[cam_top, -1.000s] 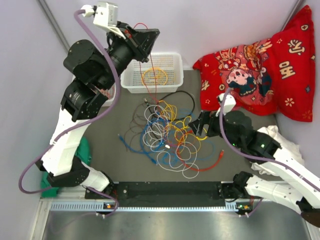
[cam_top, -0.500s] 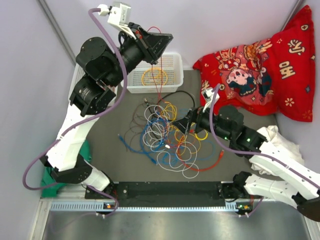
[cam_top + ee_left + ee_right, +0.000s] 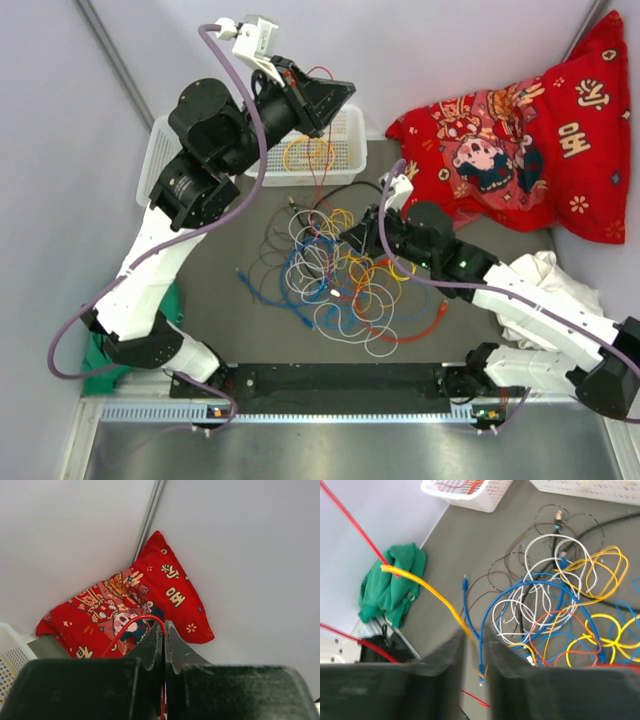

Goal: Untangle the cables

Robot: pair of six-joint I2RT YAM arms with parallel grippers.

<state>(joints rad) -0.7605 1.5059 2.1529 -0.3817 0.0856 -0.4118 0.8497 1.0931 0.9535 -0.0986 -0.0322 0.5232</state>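
The cables point(image 3: 340, 275) lie in a tangle of yellow, blue, white, orange and red loops on the grey table. My left gripper point(image 3: 348, 88) is raised high over the white basket point(image 3: 300, 178) and is shut on a red cable point(image 3: 131, 625), which hangs down to the pile as a thin red line point(image 3: 318, 150). In the left wrist view the left gripper point(image 3: 164, 630) shows its jaws pressed together on it. My right gripper point(image 3: 352, 238) hovers over the tangle's upper right. In the right wrist view a yellow cable point(image 3: 427, 587) sits inside the narrow gap of the right gripper point(image 3: 474, 635).
A coiled yellow cable point(image 3: 308, 152) lies in the basket. A second white basket point(image 3: 160, 150) stands behind the left arm. A red pillow point(image 3: 520, 130) fills the back right, a white cloth point(image 3: 540, 275) lies under the right arm, and a green cloth point(image 3: 390, 585) sits at the left edge.
My left gripper has swung right with the red cable. My right arm has reached left over the tangle, and its jaws have narrowed from wide apart.
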